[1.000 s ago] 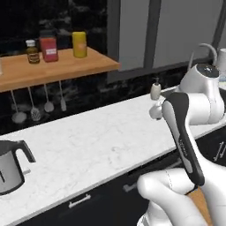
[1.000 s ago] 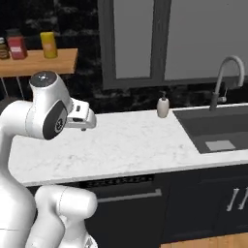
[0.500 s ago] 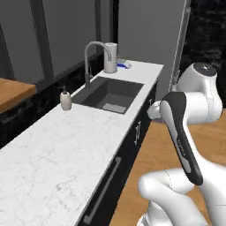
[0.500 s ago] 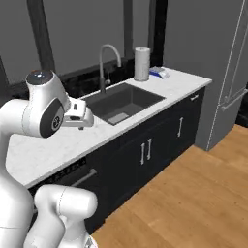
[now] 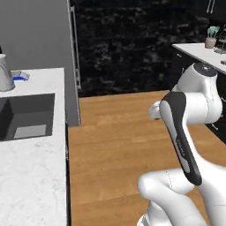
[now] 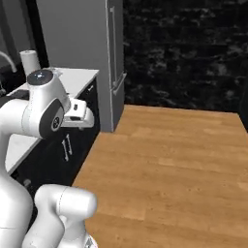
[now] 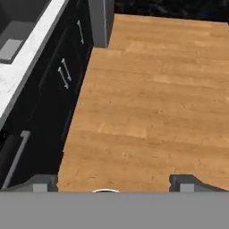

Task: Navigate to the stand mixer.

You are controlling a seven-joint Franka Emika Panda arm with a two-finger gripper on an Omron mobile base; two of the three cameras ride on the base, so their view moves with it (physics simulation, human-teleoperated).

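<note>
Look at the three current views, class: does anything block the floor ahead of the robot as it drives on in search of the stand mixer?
Nothing visible does. The wooden floor lies bare ahead. The sink counter and fridge stand along one side, a second counter on the other. The open gripper hangs above bare floor.

Lighting: even, diffuse, no visible source. Wood floor (image 6: 169, 160) bright, glare-free. Back wall (image 5: 132, 44) dark, mottled. Shadows faint, soft. Rendering low-resolution, slightly blurred throughout; no edge distortion. Sink basin (image 5: 26, 114) dim.

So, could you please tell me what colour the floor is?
The floor is warm light-brown wood planking, clearest in the hand view.
</note>
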